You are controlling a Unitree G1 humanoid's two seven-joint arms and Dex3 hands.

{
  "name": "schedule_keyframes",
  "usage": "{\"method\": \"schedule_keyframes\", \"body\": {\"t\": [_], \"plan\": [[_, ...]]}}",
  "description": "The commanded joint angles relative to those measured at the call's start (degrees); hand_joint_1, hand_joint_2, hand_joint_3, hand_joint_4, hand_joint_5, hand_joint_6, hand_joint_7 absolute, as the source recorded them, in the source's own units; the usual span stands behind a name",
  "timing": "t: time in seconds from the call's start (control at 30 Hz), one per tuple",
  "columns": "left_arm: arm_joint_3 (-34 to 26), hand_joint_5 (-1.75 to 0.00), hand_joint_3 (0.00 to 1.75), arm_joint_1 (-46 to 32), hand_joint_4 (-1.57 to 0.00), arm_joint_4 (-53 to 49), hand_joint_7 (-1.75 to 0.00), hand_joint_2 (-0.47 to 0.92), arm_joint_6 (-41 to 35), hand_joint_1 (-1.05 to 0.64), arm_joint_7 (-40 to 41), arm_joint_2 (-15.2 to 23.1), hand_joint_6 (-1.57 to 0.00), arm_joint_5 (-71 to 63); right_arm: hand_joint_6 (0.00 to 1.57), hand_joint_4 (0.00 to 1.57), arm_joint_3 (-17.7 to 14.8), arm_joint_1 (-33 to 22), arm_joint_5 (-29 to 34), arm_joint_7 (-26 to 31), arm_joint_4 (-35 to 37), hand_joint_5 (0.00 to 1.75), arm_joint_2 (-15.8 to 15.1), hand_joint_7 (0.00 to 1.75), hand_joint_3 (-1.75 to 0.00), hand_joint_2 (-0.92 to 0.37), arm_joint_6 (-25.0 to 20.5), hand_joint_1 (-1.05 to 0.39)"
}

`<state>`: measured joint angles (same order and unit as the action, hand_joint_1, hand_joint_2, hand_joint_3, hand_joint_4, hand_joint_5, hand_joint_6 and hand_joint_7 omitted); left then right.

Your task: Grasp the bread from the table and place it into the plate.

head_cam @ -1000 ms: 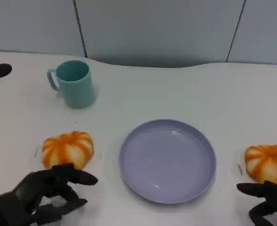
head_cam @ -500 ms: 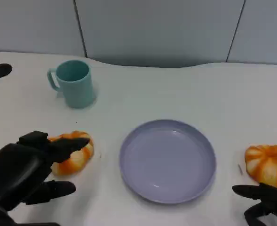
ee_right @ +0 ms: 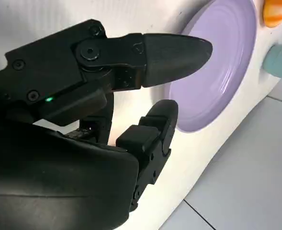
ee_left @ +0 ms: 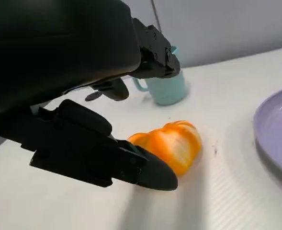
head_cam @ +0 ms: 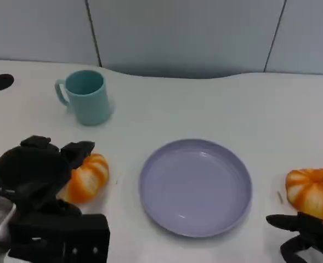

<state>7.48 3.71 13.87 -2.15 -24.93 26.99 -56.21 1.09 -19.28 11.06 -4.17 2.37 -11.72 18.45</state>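
Observation:
Two orange-and-white striped breads lie on the white table. The left bread (head_cam: 89,178) (ee_left: 173,143) is partly covered by my left hand (head_cam: 36,169), which hovers over its near left side with fingers spread and nothing held. In the left wrist view a finger (ee_left: 131,165) reaches alongside the bread. The right bread (head_cam: 313,190) sits at the table's right edge, just beyond my right hand (head_cam: 304,236), whose fingers are apart and hold nothing. The lavender plate (head_cam: 195,186) (ee_right: 217,62) lies between the two breads.
A teal cup (head_cam: 87,97) (ee_left: 164,88) stands behind the left bread. A black round hole (head_cam: 0,81) marks the far left of the table. A grey panelled wall runs behind the table's curved back edge.
My left hand has risen and moved forward from the near edge to over the left bread; its wrist block now shows at lower left. The right hand barely moved.

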Motion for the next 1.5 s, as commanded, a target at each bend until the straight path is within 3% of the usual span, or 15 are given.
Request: {"method": "schedule_keyframes", "body": {"t": [0.03, 0.57, 0.87, 1.33, 1.5], "plan": [[1.8, -0.50, 0.02, 2.0, -0.04, -1.4, 0.00, 0.91, -1.9, -0.76, -2.1, 1.6, -0.11, 0.0, 0.63, 0.42, -0.4, 0.0, -0.1, 0.4, 0.2, 1.18, -0.5, 0.38, -0.45, -0.92, 0.2, -0.46], [11.1, -0.57, 0.02, 13.8, 0.00, -21.4, 0.00, 0.92, -2.8, -0.87, 4.1, 0.9, -0.12, -2.1, 0.63, 0.42, -0.2, -1.3, 0.5, 0.6, -1.5, 1.22, -0.5, 0.40, -0.45, -0.92, 0.1, -0.45], [18.0, -0.54, 0.00, 24.2, 0.00, -41.1, -0.02, 0.82, -2.1, -0.71, 9.4, -2.0, -0.16, -1.7, 0.61, 0.39, -0.3, -2.2, 0.4, 0.7, -2.3, 1.15, -0.5, 0.40, -0.47, -0.92, 0.9, -0.43], [24.1, -0.48, 0.01, 34.1, 0.00, -64.8, -0.02, 0.82, 3.3, -0.74, 16.1, -6.4, -0.21, 2.7, 0.60, 0.43, -0.6, -4.3, 0.2, 0.6, -5.0, 1.07, -0.5, 0.37, -0.48, -0.92, 0.2, -0.43], [24.9, -0.47, 0.00, 36.0, 0.00, -71.7, -0.03, 0.79, 5.0, -0.63, 21.0, -8.5, -0.24, 4.7, 0.61, 0.43, -0.8, -4.7, -0.4, 0.7, -5.3, 1.07, -0.2, 0.37, -0.48, -0.92, 0.3, -0.43]]}}
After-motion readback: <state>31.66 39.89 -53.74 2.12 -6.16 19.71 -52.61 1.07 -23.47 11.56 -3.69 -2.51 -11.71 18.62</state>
